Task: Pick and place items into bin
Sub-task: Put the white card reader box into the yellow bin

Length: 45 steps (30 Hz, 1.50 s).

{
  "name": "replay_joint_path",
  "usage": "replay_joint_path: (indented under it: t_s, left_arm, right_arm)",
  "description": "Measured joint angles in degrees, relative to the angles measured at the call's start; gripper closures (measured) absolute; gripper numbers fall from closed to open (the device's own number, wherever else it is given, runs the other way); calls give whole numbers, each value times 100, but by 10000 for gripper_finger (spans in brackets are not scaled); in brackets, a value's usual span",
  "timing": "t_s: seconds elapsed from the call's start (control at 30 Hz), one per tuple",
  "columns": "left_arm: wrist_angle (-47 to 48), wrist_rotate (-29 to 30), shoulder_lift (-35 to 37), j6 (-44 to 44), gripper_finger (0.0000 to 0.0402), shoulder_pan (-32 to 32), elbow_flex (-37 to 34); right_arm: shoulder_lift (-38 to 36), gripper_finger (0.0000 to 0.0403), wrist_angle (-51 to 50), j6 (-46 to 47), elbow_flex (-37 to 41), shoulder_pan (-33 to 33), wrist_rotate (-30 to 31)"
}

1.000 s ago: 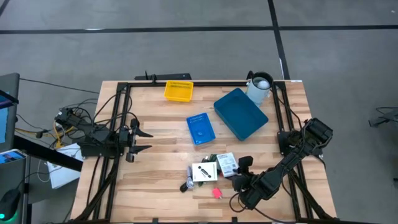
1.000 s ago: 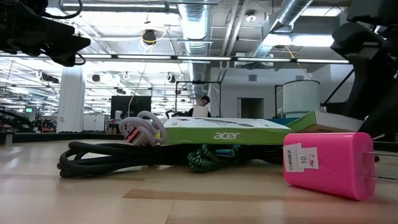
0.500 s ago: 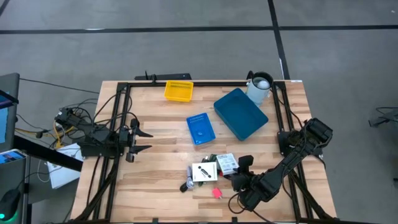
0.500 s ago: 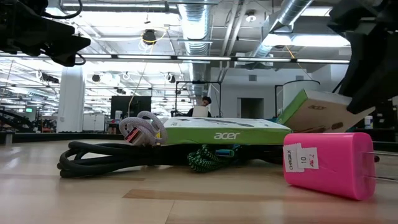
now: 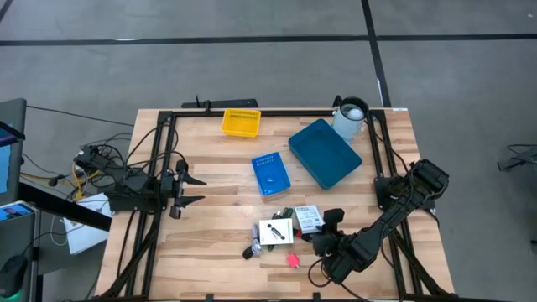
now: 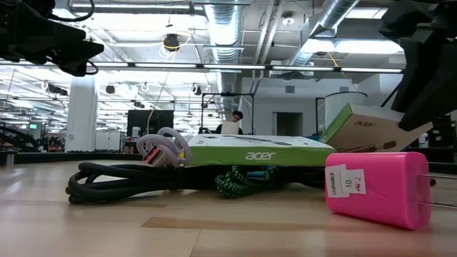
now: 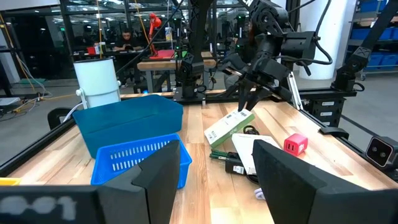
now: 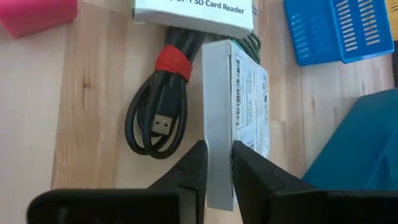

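Observation:
The items lie in a heap near the table's front edge: a white card-reader box (image 5: 274, 231), black cables (image 5: 252, 250), a pink charger (image 5: 292, 260) and a white-and-green acer box (image 5: 307, 220). My right gripper (image 5: 327, 222) is shut on the acer box (image 6: 371, 127), which is tilted with one end up. At the table's left side, my left gripper (image 5: 195, 190) stays level and open, far from the heap; its fingers (image 7: 155, 180) frame the scene. My right gripper pinches the acer box across its thin side (image 8: 217, 180) between its two fingers, at the end toward the table's right edge. The fingers slant down from the near right. The held end is raised; the box's lower end (image 7: 214, 140) rests by the cables.
A large blue bin (image 5: 325, 153) stands at the back right, with a white cup (image 5: 351, 117) behind it. A small blue basket (image 5: 270, 174) is mid-table and a yellow basket (image 5: 241, 122) is at the far edge. Bare wood lies between the heap and my left gripper.
The acer box has tipped up: the end in my right gripper has risen, while its other end stays down by the cables. That came in the first half second; since then it has moved only a little. The other items have not moved.

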State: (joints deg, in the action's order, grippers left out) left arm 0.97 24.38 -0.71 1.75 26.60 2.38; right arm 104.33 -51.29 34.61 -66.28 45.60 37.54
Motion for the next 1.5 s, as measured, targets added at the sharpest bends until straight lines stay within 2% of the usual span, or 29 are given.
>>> replay_joint_path:
  t_s: [1.13, 1.37, 1.5]
  left_arm:
    - [0, 0, -2, 16, 210, -1, 1]
    - [-55, 31, -2, 871, 210, -1, -6]
    - [-54, 7, -1, 374, 210, -1, -6]
  right_arm:
    - [0, 349, -99, 146, -6, 11, 2]
    - [0, 349, -225, 149, -231, 4, -10]
    - [0, 349, -259, 146, -389, -16, -2]
